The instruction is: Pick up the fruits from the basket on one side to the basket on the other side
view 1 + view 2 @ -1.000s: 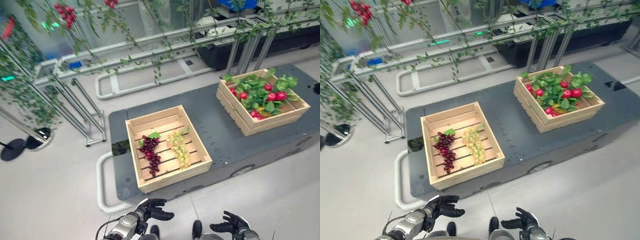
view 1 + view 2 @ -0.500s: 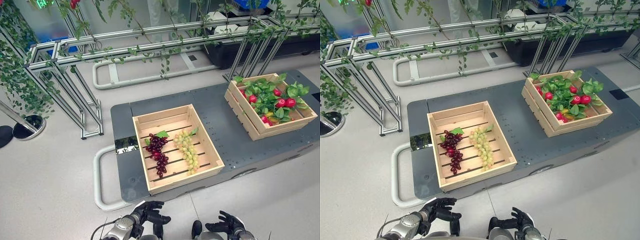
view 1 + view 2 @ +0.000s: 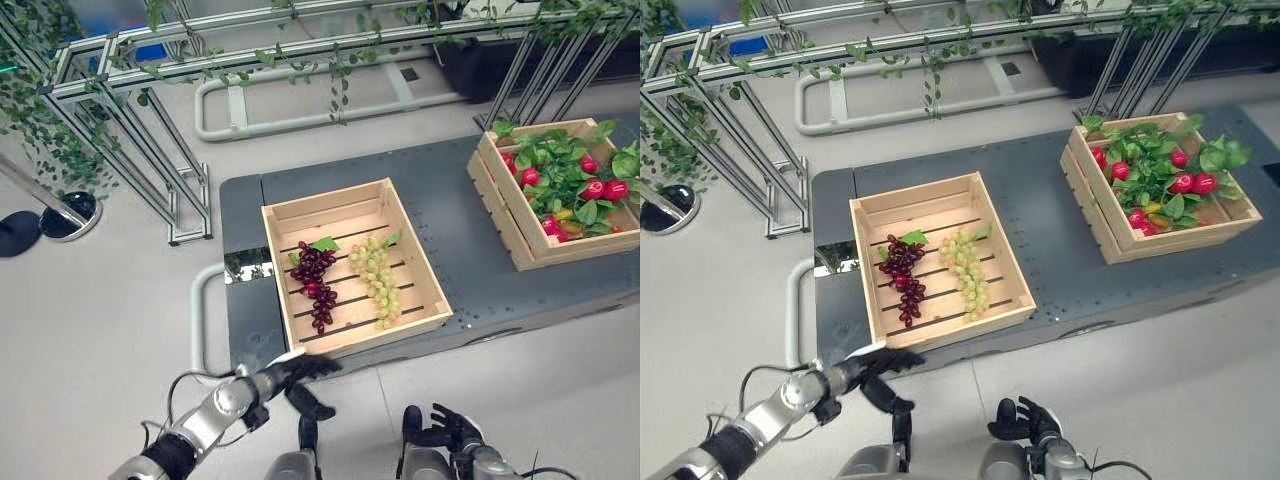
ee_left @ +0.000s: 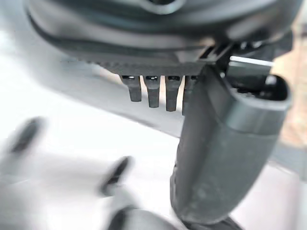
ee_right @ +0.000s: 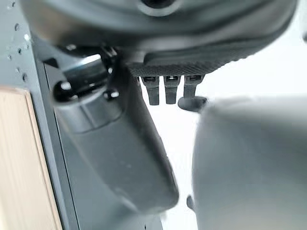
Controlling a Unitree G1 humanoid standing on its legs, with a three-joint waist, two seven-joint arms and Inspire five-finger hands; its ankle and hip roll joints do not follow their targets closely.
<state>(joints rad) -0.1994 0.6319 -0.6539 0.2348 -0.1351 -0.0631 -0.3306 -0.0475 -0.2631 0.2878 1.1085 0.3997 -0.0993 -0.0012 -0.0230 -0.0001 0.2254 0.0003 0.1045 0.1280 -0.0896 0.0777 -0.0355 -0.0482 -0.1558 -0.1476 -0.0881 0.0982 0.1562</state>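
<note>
- Grapes lie in the near wooden basket (image 3: 352,271), which sits on a flat dark grey platform (image 3: 450,235).
- Dark red grapes (image 3: 315,283) make one long bunch on the basket's left half. The berries are small, round and shiny, and a green leaf sits at the far end of the bunch.
- Green grapes (image 3: 376,281) make a second long bunch just beside the red one, on its right. They are pale yellow-green, with a small leaf at the far end too.
- Both bunches rest on the slats of the basket floor, side by side, close but not piled up.
- A second wooden basket (image 3: 520,233) stands well apart, on the right end of the same platform. It holds lots of green leaves (image 3: 565,180) and small round red fruits (image 3: 602,188).
- Left hand (image 3: 294,370) is stretched out low, near the front left corner of the grape basket. Its fingers are fairly straight and spread, and it holds nothing.
- Right hand (image 3: 449,430) is down at the bottom edge, well away from the baskets. Its fingers are loose and a little bent, and it holds nothing.
- Metal frames (image 3: 130,120) with green vines (image 3: 45,140) hanging on them stand on the floor behind the platform.
</note>
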